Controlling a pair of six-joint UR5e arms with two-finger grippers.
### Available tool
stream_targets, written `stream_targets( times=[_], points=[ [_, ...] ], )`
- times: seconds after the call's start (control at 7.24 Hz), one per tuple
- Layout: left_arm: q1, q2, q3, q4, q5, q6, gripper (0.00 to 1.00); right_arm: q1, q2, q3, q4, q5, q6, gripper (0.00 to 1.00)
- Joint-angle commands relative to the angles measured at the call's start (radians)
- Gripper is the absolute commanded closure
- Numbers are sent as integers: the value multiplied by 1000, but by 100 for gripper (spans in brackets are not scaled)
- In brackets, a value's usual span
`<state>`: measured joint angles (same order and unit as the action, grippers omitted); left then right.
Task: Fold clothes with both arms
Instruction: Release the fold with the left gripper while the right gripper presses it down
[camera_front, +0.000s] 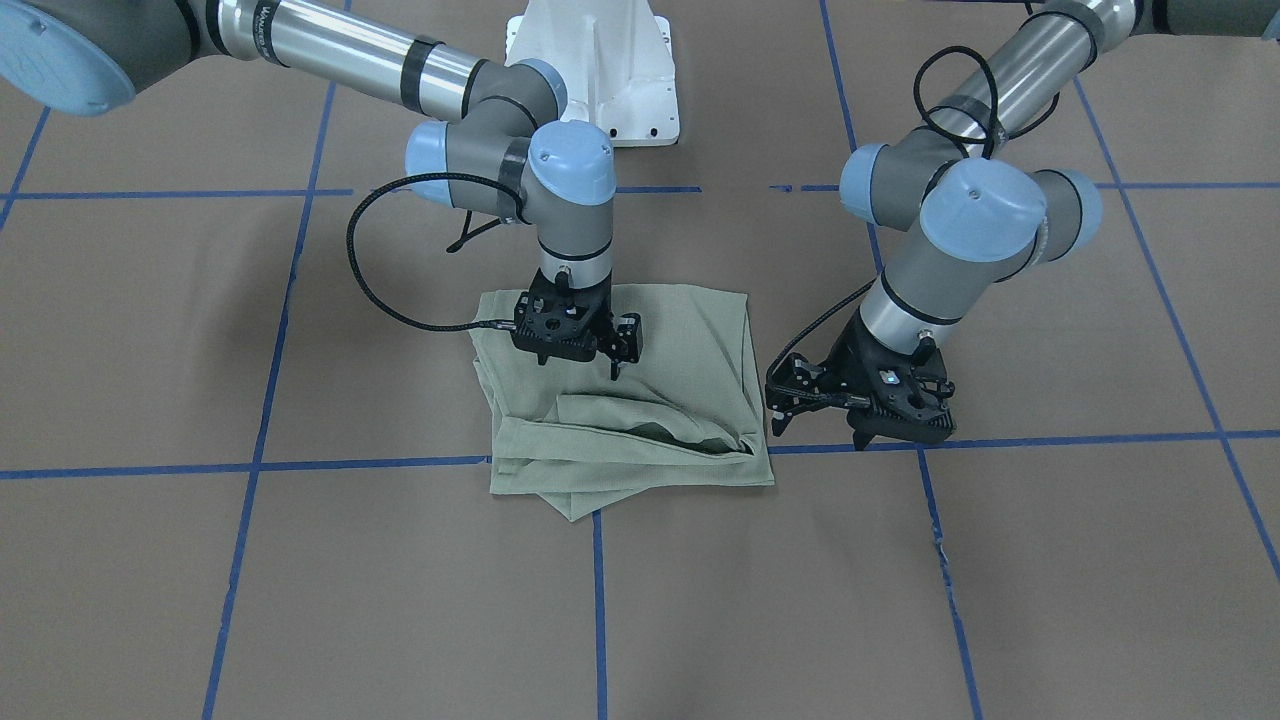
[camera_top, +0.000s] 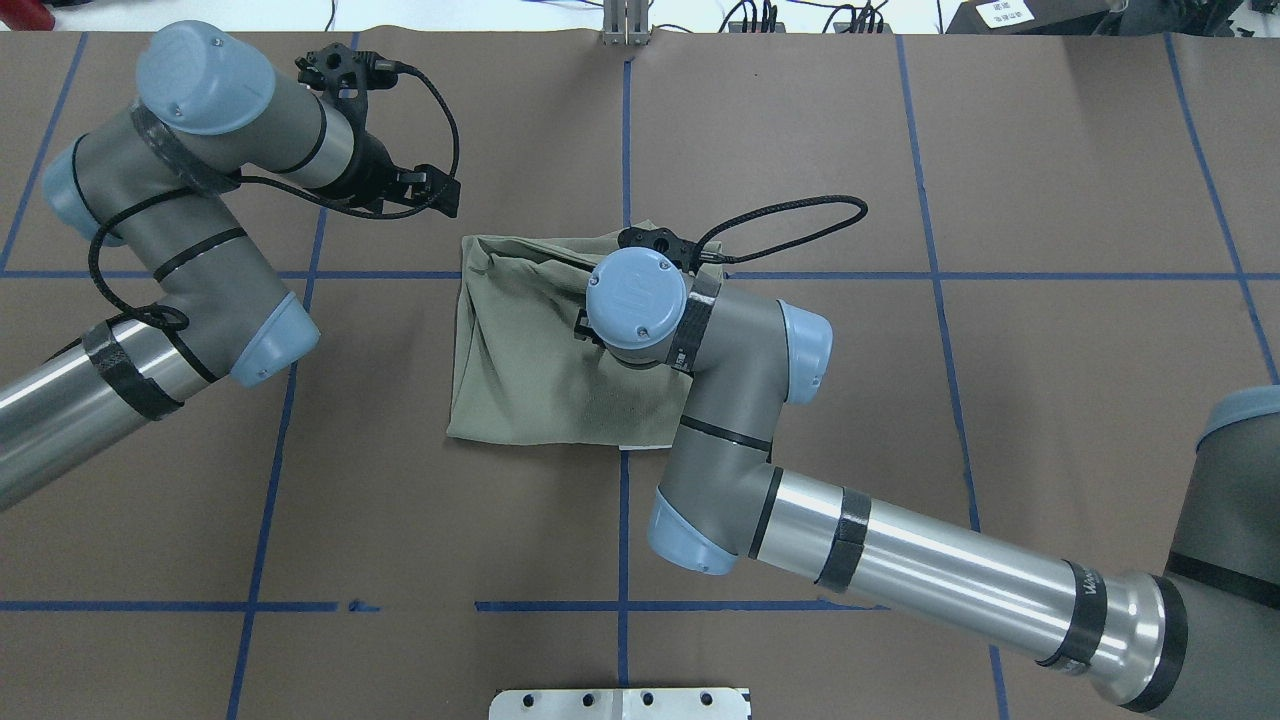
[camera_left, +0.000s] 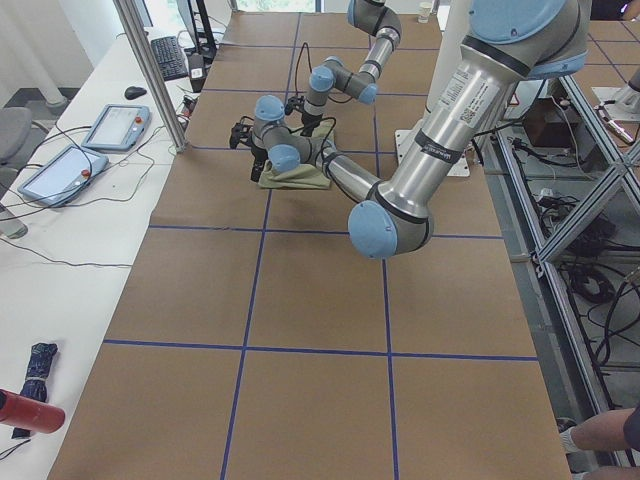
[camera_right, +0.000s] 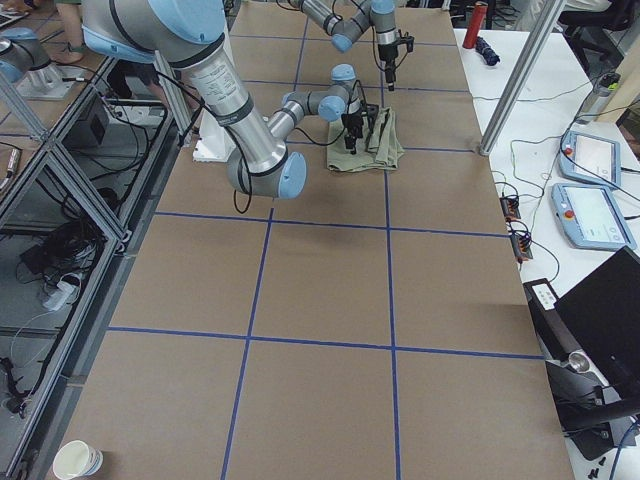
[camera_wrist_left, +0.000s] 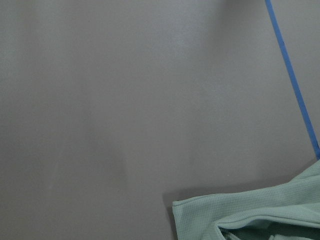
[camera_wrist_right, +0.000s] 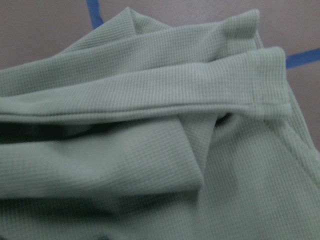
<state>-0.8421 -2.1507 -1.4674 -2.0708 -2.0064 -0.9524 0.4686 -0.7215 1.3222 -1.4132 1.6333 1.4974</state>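
Observation:
The clothes are one pale green knit shirt (camera_front: 690, 350) lying folded into a rough square at the table's middle, with loose layered edges on the operators' side (camera_top: 520, 360). My right gripper (camera_front: 578, 368) points straight down over the shirt, fingertips just above the cloth, jaws apart and holding nothing. The right wrist view is filled by the shirt's (camera_wrist_right: 150, 125) folded hems. My left gripper (camera_front: 820, 432) hangs open low over bare table beside the shirt's edge, apart from it. In the left wrist view only a corner of the shirt (camera_wrist_left: 260, 215) shows.
Brown paper with a blue tape grid (camera_front: 600, 600) covers the table. The white pedestal base (camera_front: 600, 70) stands at the robot's side. Side benches hold control tablets (camera_left: 115, 125) and a red cylinder (camera_left: 30, 410); a paper cup (camera_right: 78, 460) stands on a corner of the table. A person's hand (camera_left: 590, 435) shows at one corner.

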Motion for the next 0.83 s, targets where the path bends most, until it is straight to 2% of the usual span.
stream_targets(
  times=[0.0, 0.28, 0.41, 0.55, 0.69],
  points=[
    [0, 2, -2, 0, 0, 0, 0, 53, 5, -50, 2, -23, -72, 0],
    [0, 2, -4, 0, 0, -2, 0, 143, 39, -141, 3, -36, -181, 0],
    [0, 2, -4, 0, 0, -3, 0, 177, 39, -185, 10, -106, -233, 0],
    [0, 2, -4, 0, 0, -3, 0, 224, 43, -198, 13, -136, -291, 0],
    [0, 2, -4, 0, -2, -5, 0, 260, 68, -199, 13, -113, -316, 0]
  ],
)
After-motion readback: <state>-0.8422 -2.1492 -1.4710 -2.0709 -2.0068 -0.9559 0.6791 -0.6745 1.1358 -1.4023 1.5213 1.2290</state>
